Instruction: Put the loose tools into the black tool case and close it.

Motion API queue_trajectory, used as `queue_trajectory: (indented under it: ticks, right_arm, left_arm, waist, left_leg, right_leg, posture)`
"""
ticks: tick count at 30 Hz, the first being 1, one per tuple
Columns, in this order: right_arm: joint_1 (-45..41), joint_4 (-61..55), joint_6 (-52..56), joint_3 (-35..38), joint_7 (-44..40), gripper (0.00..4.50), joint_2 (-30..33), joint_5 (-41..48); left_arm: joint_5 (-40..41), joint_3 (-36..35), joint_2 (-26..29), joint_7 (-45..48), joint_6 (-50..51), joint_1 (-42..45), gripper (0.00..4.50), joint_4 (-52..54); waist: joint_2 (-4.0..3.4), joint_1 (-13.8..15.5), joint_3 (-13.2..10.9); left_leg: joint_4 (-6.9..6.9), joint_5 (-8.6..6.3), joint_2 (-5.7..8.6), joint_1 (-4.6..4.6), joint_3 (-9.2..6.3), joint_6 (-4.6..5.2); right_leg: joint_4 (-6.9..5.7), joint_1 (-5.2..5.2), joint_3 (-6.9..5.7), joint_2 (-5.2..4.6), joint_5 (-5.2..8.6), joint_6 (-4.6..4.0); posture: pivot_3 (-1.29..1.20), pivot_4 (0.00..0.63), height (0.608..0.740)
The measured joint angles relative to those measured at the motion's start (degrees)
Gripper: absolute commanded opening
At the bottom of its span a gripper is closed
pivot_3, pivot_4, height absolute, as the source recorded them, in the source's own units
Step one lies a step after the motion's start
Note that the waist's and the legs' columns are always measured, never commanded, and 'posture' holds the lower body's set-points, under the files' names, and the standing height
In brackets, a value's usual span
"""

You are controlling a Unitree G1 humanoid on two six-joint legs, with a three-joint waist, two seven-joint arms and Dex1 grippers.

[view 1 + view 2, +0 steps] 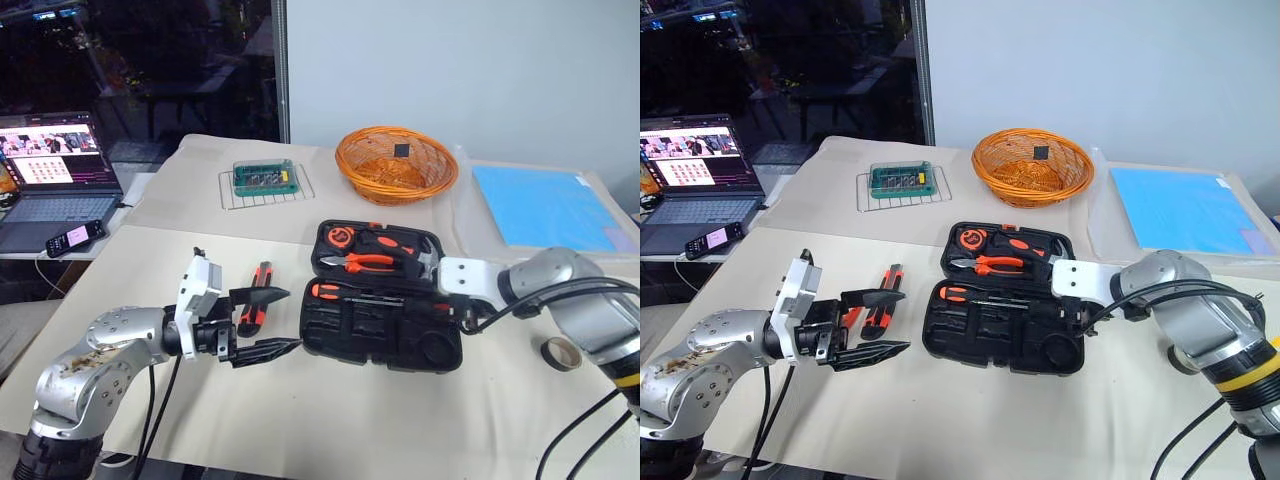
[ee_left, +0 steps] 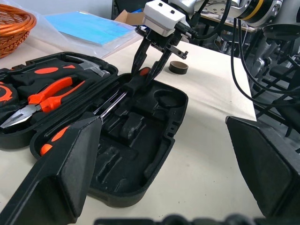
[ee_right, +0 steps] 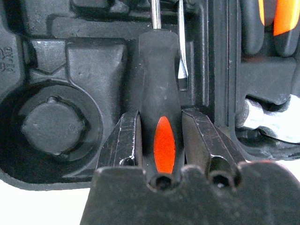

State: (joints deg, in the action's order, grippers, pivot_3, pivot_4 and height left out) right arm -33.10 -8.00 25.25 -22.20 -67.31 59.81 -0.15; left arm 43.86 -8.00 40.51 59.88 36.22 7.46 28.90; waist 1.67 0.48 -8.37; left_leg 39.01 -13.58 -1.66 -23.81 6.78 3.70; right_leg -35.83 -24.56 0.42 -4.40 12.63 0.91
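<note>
Tool case (image 1: pixel 385 300) lying open mid-surface, right hand (image 2: pixel 151 70) clamping a screwdriver (image 3: pixel 159 122) over its slots.
Beige cloth is covering the surface (image 1: pixel 330 420), with bare room lying in front of the case and toward the near edge. Left hand (image 1: pixel 262 322) is hovering just left of the case, fingers spread apart, holding nothing. Utility knife (image 1: pixel 256 296) is lying behind that hand; tape roll (image 1: pixel 562 353) is sitting right of the case near the right arm. Wicker basket (image 1: pixel 396 163), green box on a wire rack (image 1: pixel 265 180) and blue sheet (image 1: pixel 545 205) are lining the far side before a pale wall. Laptop (image 1: pixel 55 180) is glowing on a side desk at left.
</note>
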Motion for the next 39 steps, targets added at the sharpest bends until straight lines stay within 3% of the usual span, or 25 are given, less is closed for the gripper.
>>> queue_trajectory:
  ticks: [10,12,19,25,31,36,38,39]
  right_arm:
    - [-1.61,1.31,3.96,-1.73,-3.24,0.93,-5.06,-3.02]
    - [-1.61,0.74,5.25,-1.72,-4.17,1.94,-5.11,-2.99]
    - [-1.49,0.36,7.55,0.79,-6.45,4.11,-6.28,-0.7]
    - [-0.14,-0.44,8.63,7.46,-7.15,4.11,-9.16,7.93]
    - [2.95,-3.88,13.63,20.98,-2.14,2.4,-15.13,19.43]
    - [14.29,-7.52,10.9,25.33,11.46,0.55,-23.94,18.69]
    - [19.26,-9.7,8.68,25.96,16.56,0.02,-26.16,16.81]
    - [21.18,-10.18,8.23,25.83,18.13,0.02,-26.82,16.19]
  left_arm:
    - [0.27,-0.01,0.56,-0.47,-0.27,-0.45,4.5,0.29]
    - [0.22,0.03,0.56,-0.51,-0.71,-0.44,4.5,0.28]
    - [-0.16,0.23,0.73,-0.37,-1.09,-0.32,4.5,-0.31]
    - [-0.76,0.24,0.73,-0.18,-1.14,-0.32,4.5,-0.79]
    - [-1.25,0.35,0.62,-0.17,-1.82,-0.4,4.5,-2.05]
    - [-2.23,0.35,0.45,-0.43,-3.59,-0.99,4.5,-2.87]
    - [-2.23,0.28,0.42,-0.74,-3.65,-1.15,4.5,-2.93]
    - [-2.23,0.22,0.43,-0.82,-3.65,-1.2,4.5,-2.96]
  waist:
    - [0.08,-0.18,-0.01]
    - [0.08,-0.02,-0.01]
    - [0.1,0.08,-0.01]
    - [0.05,-0.11,-0.08]
    - [0.1,0.07,-0.08]
    - [0.09,0.19,-0.08]
    - [0.09,0.18,-0.08]
    - [0.09,0.17,-0.08]
  left_leg:
    - [-0.02,0.06,-0.13,0.31,0.0,-0.15]
    - [-0.06,0.05,-0.15,0.29,-0.02,-0.16]
    - [-0.12,0.02,-0.17,0.17,-0.1,-0.21]
    - [-0.1,0.06,-0.17,0.16,-0.08,-0.27]
    - [-0.13,0.05,-0.21,0.17,-0.15,-0.28]
    - [-0.16,0.03,-0.19,-0.01,-0.15,-0.4]
    - [-0.16,0.03,-0.19,-0.02,-0.15,-0.39]
    - [-0.15,0.03,-0.19,-0.01,-0.15,-0.39]
  right_leg:
    - [-0.06,0.19,-0.11,-0.01,-0.08,-0.17]
    - [-0.04,0.18,-0.16,-0.01,-0.04,-0.21]
    - [-0.02,0.12,-0.29,0.0,-0.01,-0.26]
    - [-0.07,0.08,-0.24,0.0,-0.02,-0.27]
    - [-0.01,0.16,-0.29,-0.03,-0.03,-0.26]
    - [-0.07,-0.03,-0.31,-0.09,-0.03,-0.26]
    - [-0.07,-0.01,-0.33,-0.06,-0.03,-0.25]
    - [-0.08,-0.01,-0.34,-0.04,-0.03,-0.26]
  posture:
    - [0.0,0.15,0.74]
    - [0.0,0.15,0.74]
    - [0.0,0.15,0.74]
    - [0.0,0.15,0.74]
    - [0.0,0.15,0.74]
    - [0.0,0.15,0.74]
    - [0.0,0.15,0.74]
    - [0.0,0.15,0.74]
